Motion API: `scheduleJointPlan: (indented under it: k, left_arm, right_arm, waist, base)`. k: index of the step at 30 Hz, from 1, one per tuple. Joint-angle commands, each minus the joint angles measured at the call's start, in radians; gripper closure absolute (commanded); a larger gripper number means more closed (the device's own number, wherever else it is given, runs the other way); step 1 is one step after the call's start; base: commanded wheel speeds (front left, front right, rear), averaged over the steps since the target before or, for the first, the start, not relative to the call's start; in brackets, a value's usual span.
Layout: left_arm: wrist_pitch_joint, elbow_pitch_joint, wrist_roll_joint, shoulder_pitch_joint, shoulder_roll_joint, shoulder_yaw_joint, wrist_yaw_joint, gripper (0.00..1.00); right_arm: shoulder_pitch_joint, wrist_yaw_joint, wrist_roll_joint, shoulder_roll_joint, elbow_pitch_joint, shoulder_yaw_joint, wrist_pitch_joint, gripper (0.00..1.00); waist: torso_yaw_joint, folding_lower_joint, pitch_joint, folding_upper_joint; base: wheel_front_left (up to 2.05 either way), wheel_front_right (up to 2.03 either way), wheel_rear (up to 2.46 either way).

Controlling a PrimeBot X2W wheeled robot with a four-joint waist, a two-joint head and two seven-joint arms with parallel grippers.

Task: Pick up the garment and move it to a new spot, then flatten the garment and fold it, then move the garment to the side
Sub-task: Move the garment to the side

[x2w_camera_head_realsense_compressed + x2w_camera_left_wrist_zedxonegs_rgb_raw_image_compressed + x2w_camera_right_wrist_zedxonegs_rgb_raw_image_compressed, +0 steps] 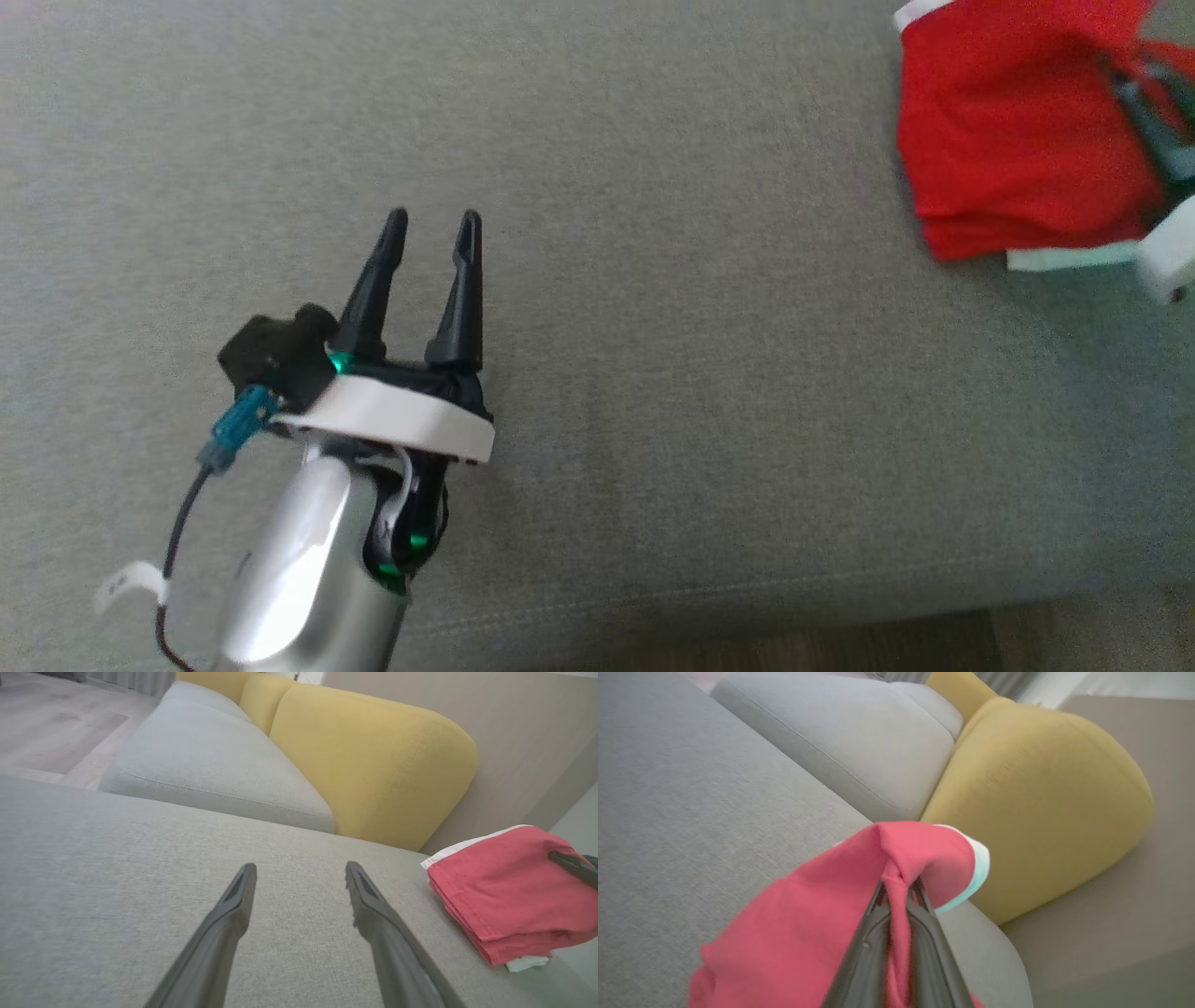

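Note:
The garment [1008,140] is a folded red piece with white trim, at the far right of the grey sofa seat [653,280]. My right gripper [1134,93] reaches into it from the right edge of the head view. In the right wrist view that gripper [899,889] is shut on a bunched fold of the red garment [808,924], which rises between the dark fingers. My left gripper [434,219] hovers open over bare seat, well to the left of the garment. Its wrist view shows the left gripper [301,868] with spread fingers, the garment [504,896] to their right.
Yellow back cushions [373,760] stand behind the seat, with a second grey seat cushion [201,760] beyond. A beige wall [514,728] runs behind the sofa. Wooden floor [51,723] lies off the far side, and the seat's front edge [747,597] is near the bottom.

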Motion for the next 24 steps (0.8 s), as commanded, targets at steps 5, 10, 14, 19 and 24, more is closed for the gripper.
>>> scheduleJointPlan:
  k: [5,10,14,19,24]
  left_arm:
    - [-0.005,-0.021,0.031,-0.076,0.008,0.034,-0.014,0.00]
    - [-0.005,-0.012,0.045,-0.106,0.008,0.039,-0.022,0.00]
    - [-0.005,-0.004,0.057,-0.113,0.008,0.052,-0.027,0.00]
    - [-0.005,-0.001,0.062,-0.116,0.008,0.059,-0.033,0.00]
    - [-0.005,0.004,0.059,-0.117,0.008,0.056,-0.033,0.00]
  right_arm:
    - [-0.021,-0.001,0.109,-0.067,0.010,-0.039,0.058,1.00]
    - [-0.038,-0.001,0.114,-0.076,0.081,-0.074,0.069,1.00]
    - [-0.039,-0.001,0.098,-0.061,0.120,-0.118,0.085,1.00]
    - [-0.033,-0.001,0.107,-0.046,0.143,-0.157,0.096,1.00]
    - [-0.024,-0.001,0.114,-0.026,0.169,-0.189,0.121,0.04]
  waist:
    - [-0.061,-0.0001,0.089,0.0000]
    - [-0.066,-0.0001,0.129,0.0000]
    - [-0.069,-0.0001,0.149,0.0000]
    - [-0.070,-0.0001,0.161,0.0000]
    - [-0.070,-0.0001,0.158,0.0000]
  base:
    - [0.00,0.00,0.00]
    - [0.00,0.00,0.00]
    - [0.00,0.00,0.00]
    - [0.00,0.00,0.00]
    - [0.00,0.00,0.00]
